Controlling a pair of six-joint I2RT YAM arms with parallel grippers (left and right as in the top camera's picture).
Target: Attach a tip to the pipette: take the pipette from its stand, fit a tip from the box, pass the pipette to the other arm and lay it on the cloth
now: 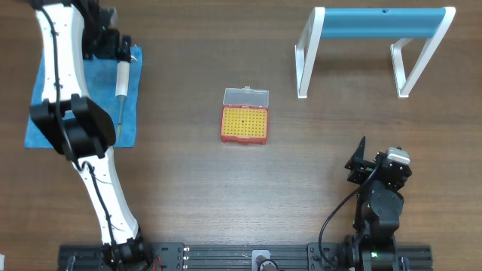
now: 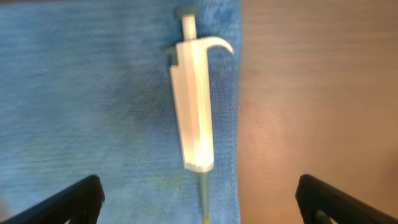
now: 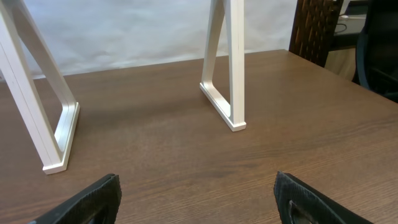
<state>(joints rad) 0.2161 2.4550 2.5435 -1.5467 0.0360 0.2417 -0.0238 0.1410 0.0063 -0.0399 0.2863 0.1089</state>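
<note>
Upper left of the top view: pipette [image 1: 120, 84] flat on the cloth [image 1: 132, 105], near its right edge. Looks light, rigid, smooth, thin end fragile; best taken around the thick body. Left gripper [image 2: 198, 194] spread wide above it, empty; right gripper [image 3: 196, 194] likewise agape, lower right.

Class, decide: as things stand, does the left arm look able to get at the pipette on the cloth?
Probably yes: the left gripper, open, hangs over the pipette, which lies uncovered on the cloth.

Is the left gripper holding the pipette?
No: the pipette lies on the cloth, and the left gripper is open, fingers clear of it.
</note>
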